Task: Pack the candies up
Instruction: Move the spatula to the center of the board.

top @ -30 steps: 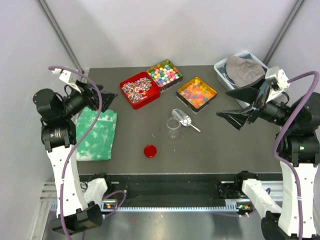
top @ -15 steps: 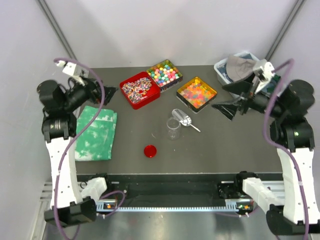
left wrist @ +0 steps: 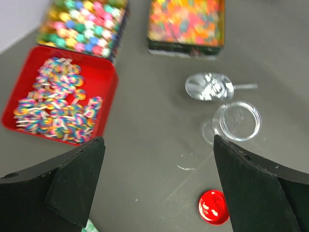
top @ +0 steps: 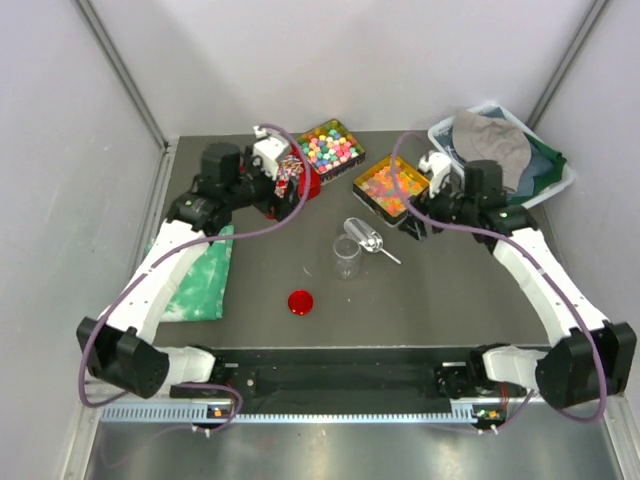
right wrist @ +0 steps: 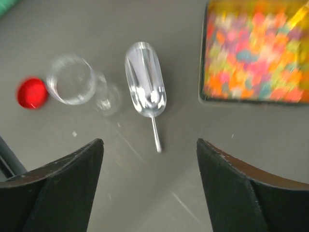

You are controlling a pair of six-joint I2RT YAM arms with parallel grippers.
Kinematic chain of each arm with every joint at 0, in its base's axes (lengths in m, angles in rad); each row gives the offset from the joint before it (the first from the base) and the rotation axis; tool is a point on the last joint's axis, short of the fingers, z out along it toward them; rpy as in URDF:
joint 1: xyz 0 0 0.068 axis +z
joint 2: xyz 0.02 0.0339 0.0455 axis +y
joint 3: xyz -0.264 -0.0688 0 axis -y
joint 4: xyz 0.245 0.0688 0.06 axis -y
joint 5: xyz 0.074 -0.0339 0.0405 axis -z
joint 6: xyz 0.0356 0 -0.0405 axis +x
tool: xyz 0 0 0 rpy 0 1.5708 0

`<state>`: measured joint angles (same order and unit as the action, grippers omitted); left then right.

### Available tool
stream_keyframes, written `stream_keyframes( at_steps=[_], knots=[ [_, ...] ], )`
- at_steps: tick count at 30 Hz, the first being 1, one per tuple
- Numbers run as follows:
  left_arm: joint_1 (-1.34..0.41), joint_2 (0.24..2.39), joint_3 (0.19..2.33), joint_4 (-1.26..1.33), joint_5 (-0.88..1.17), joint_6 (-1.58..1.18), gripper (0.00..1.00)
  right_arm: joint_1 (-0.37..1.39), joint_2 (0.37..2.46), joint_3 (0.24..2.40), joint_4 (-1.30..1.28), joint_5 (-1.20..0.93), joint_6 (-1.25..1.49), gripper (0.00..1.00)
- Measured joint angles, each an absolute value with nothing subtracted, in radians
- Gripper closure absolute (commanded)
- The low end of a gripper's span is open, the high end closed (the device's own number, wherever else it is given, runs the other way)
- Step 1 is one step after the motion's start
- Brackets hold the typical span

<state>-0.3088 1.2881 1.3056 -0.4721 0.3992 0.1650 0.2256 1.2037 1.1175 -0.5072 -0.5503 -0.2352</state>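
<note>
The candies [top: 393, 185] are tiny glossy orange, pink, yellow and green pieces filling a gold tin; they also show in the left wrist view [left wrist: 186, 21] and the right wrist view [right wrist: 256, 50]. A clear jar [top: 347, 257] stands open at mid-table beside a metal scoop [top: 366, 237], with a red lid [top: 300, 302] in front. My left gripper [top: 285, 190] hangs open over the red tin's near side, nothing between its fingers [left wrist: 158, 145]. My right gripper [top: 415, 222] is open just right of the scoop's handle [right wrist: 156, 137] and holds nothing [right wrist: 149, 142].
A red tin of striped wrapped sweets [top: 262, 176] and a tin of pastel balls [top: 328, 146] stand at the back. A green cloth [top: 195, 270] lies at the left. A bin with grey cloth [top: 500, 150] sits at the back right.
Both arms have swung in from the table's sides towards the middle. The left gripper now hangs by the red tin, the right one by the candy tin and scoop.
</note>
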Motion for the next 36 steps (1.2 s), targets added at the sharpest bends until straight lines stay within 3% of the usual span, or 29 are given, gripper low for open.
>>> stream_keyframes(
  at_steps=[8, 17, 25, 36],
  knots=[
    [-0.431, 1.34, 1.223, -0.444, 0.35, 0.244, 0.01, 0.282, 1.274, 0.928, -0.447, -0.421, -0.36, 0.34],
    [-0.438, 1.368, 1.159, -0.349, 0.379, 0.258, 0.01, 0.362, 1.413, 0.897, -0.339, -0.332, -0.39, 0.49],
    [-0.438, 1.379, 1.157, -0.328, 0.411, 0.26, 0.01, 0.377, 1.56, 0.9, -0.275, -0.298, -0.373, 0.51],
    [-0.438, 1.379, 1.157, -0.315, 0.39, 0.26, 0.01, 0.423, 1.601, 0.916, -0.237, -0.285, -0.354, 0.51]
  ],
)
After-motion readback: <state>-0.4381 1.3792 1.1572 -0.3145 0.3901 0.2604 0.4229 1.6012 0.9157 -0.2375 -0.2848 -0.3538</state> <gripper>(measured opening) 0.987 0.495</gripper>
